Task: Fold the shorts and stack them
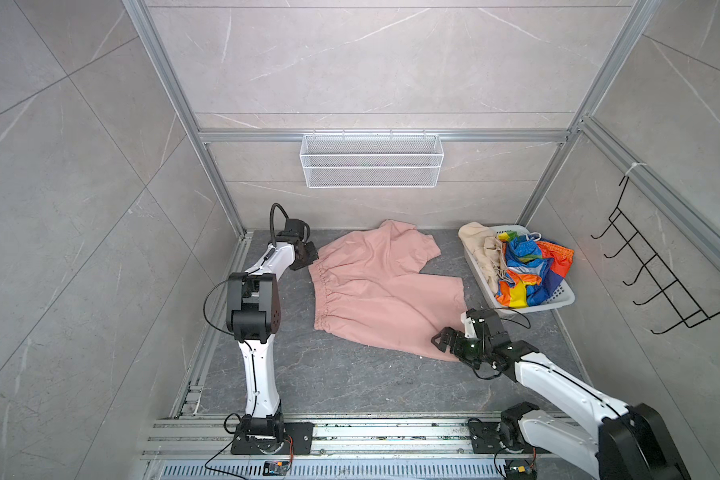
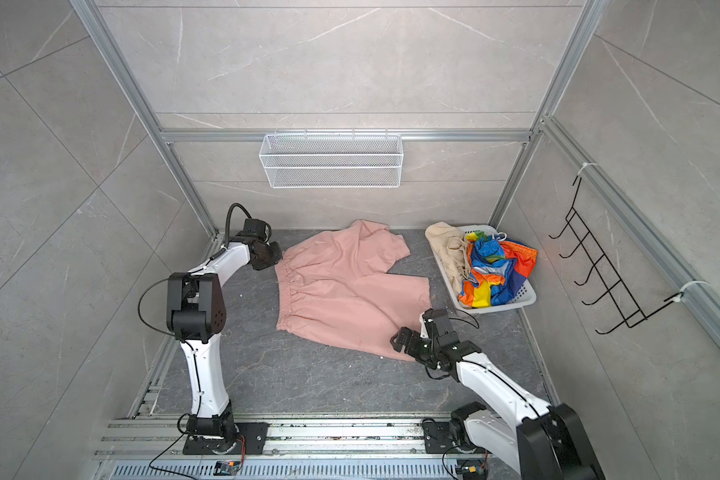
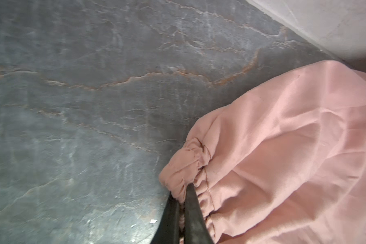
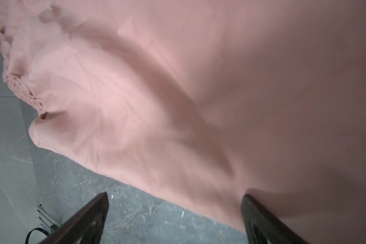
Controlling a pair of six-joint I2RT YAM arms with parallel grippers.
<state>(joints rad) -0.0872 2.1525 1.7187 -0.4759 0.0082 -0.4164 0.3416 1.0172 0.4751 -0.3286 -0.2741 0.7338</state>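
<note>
Left pincer (image 3: 181, 195) is clamped on the pink shorts' (image 1: 375, 291) waistband; right pincer (image 4: 175, 195) gapes at a leg hem. Dark veined table (image 1: 308, 374), pale tiled walls (image 1: 371, 75). Shorts lie spread mid-frame, lightly wrinkled.

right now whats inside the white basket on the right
Two crumpled shorts fill the white basket: the beige shorts, draped over its far rim, and the rainbow-striped shorts, spilling over the right side. The basket's floor, and anything beneath them, is covered.
</note>
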